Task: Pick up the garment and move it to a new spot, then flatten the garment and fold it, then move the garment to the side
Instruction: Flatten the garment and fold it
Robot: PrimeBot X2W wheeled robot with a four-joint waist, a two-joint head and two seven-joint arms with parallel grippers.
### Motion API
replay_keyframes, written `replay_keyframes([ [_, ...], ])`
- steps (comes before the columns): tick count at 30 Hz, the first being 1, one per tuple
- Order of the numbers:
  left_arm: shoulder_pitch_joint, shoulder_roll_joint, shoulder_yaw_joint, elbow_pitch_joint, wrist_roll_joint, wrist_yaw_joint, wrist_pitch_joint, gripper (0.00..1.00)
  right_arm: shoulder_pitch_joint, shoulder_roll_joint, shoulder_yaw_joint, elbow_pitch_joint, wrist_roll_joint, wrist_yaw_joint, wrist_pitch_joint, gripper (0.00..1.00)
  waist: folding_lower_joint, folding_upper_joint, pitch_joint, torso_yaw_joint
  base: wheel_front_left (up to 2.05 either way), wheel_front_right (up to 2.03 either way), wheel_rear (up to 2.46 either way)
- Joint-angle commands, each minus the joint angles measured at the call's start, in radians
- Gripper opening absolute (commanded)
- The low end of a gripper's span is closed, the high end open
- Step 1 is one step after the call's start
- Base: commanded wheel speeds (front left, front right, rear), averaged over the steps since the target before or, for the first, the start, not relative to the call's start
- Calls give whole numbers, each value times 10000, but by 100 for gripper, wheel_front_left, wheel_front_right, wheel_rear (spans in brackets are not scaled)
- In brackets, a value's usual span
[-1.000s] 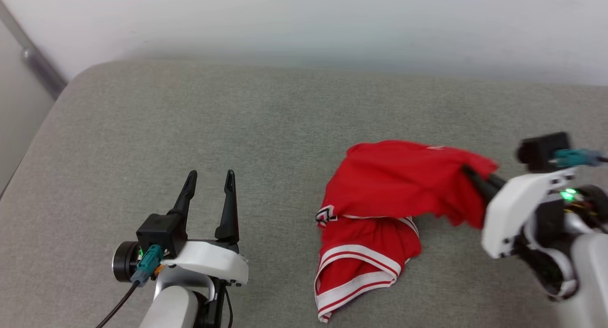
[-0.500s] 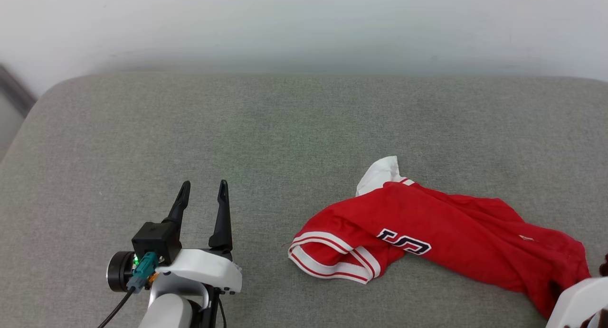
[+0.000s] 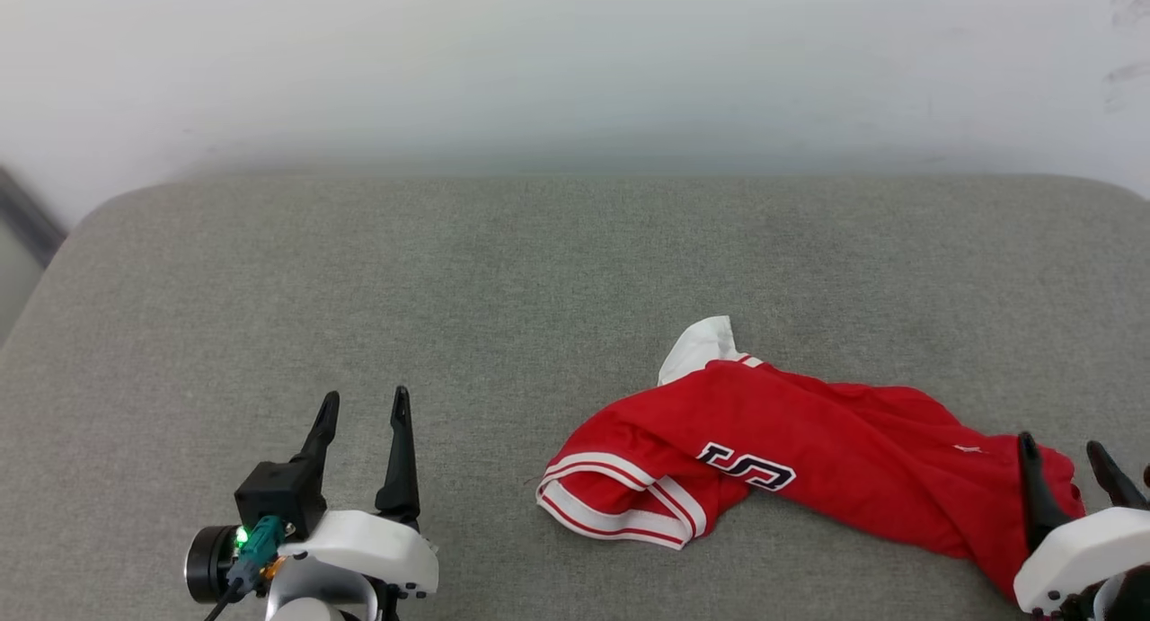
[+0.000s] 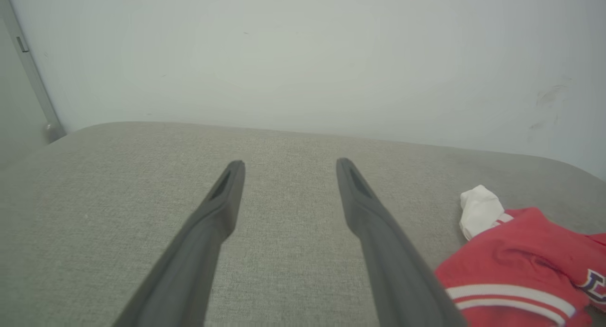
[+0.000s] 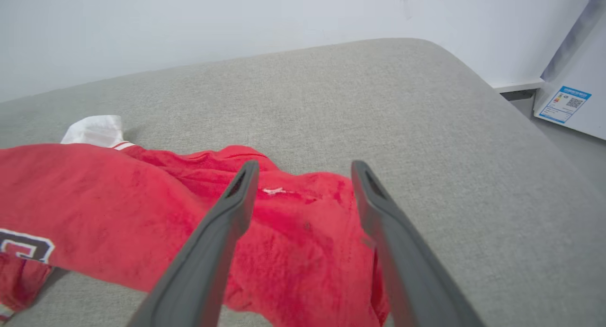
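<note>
On grey cushion, rumpled garment

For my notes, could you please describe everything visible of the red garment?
The bright red soft-fabric garment lies crumpled on the grey cushion. A white sleeve pokes out behind; red-and-white striped trim edges its left end; dark white-outlined lettering and a small white logo show. The open right tool is over its right end.

Counted: one red garment; one grey cushion; two grippers, left gripper and right gripper, two dark fingers each; one white box; one label.
</note>
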State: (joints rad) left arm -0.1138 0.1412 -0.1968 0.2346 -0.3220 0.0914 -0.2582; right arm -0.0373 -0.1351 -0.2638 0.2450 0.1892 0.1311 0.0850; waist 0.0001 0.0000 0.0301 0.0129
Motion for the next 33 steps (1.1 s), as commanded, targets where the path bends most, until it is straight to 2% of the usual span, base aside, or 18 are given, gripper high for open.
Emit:
replay_keyframes([
  [1, 185, 61, 17, -54, -63, 51, 54, 100, 195, 133, 229, -359, -144, -7, -256, 100, -1, 0, -178, -51, 0, 0, 0],
  [12, 696, 257, -39, -218, -156, 184, 438, 100, 671, 587, 2356, -2107, -259, -8, -1097, 100, -1, 0, -636, -241, 0, 0, 0],
  [20, 561, 520, -372, -307, -176, -53, 1369, 100, 765, 731, 2916, -2560, -254, -8, -1286, 100, -1, 0, -723, -392, 0, 0, 0],
  [26, -480, 686, -1119, -364, -239, -665, 3431, 100, 683, 771, 3227, -2990, -189, -7, -1264, 100, -1, 0, -484, -635, 0, 0, 0],
  [33, -1695, 837, -1975, 227, -657, -1454, 6643, 100, 222, 673, 3484, -3257, -117, -7, -1322, 100, -1, 0, 443, -1275, 0, 0, 0],
])
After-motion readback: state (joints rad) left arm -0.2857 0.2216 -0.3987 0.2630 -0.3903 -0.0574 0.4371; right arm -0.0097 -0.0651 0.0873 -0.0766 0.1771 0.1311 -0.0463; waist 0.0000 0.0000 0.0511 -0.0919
